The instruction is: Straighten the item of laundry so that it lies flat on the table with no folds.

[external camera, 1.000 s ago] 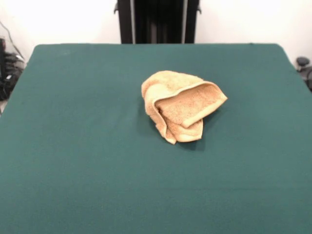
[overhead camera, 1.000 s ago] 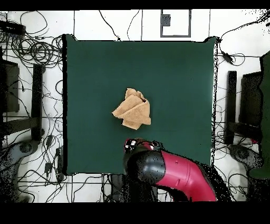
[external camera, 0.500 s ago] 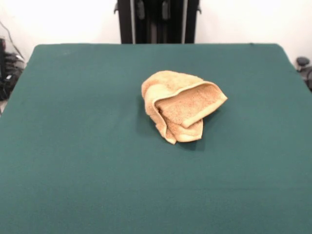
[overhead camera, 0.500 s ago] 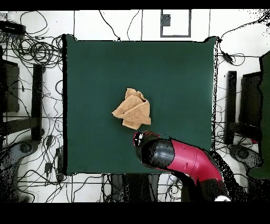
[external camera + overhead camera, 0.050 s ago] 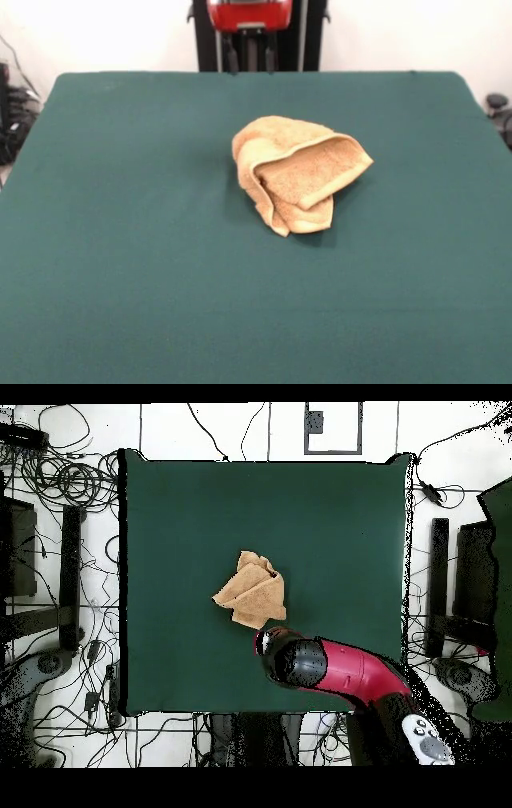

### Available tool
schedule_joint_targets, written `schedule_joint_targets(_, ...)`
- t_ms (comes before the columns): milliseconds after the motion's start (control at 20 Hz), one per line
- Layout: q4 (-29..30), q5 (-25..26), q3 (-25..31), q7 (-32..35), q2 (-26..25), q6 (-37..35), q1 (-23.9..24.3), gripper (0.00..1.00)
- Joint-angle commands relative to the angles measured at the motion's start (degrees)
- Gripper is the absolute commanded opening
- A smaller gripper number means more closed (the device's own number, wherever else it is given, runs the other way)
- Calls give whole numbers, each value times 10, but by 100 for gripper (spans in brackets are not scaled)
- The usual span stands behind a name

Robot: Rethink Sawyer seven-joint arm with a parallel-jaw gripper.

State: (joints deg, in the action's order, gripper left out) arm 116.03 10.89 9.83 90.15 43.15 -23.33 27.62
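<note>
Overhead view, arm (image 5: 335,669) beside crumpled towel (image 5: 252,592), gripper hidden

Tangled black cables (image 5: 60,479) cover the white floor (image 5: 235,429) (all around).

Table (image 5: 120,264): large, rectangular, covered edge to edge in dark green cloth (image 5: 340,514). Cloth lies smooth, corners rounded over the edges.

One thing lies on it: a tan-orange terry towel (image 5: 298,174), near the middle. From overhead the towel (image 5: 254,591) sits roughly centred between the side edges, well apart from all four. It is crumpled, not flat. Several layers are folded over one another; one hemmed edge curls up and over in an arc across the top, and a lower flap pokes out beneath it toward the front. A faint shadow rings it on the cloth.
</note>
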Motion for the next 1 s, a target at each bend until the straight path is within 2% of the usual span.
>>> schedule_joint_targets(50,-46,43,94,-8,-88,66,-5,100)
schedule_joint_targets(300,-72,52,89,20,-129,92,-16,100)
schedule_joint_targets(500,-87,56,64,60,-141,136,-47,100)
schedule_joint_targets(700,-64,46,42,95,-121,165,-69,100)
schedule_joint_targets(1000,-6,31,-13,149,-85,272,-107,100)
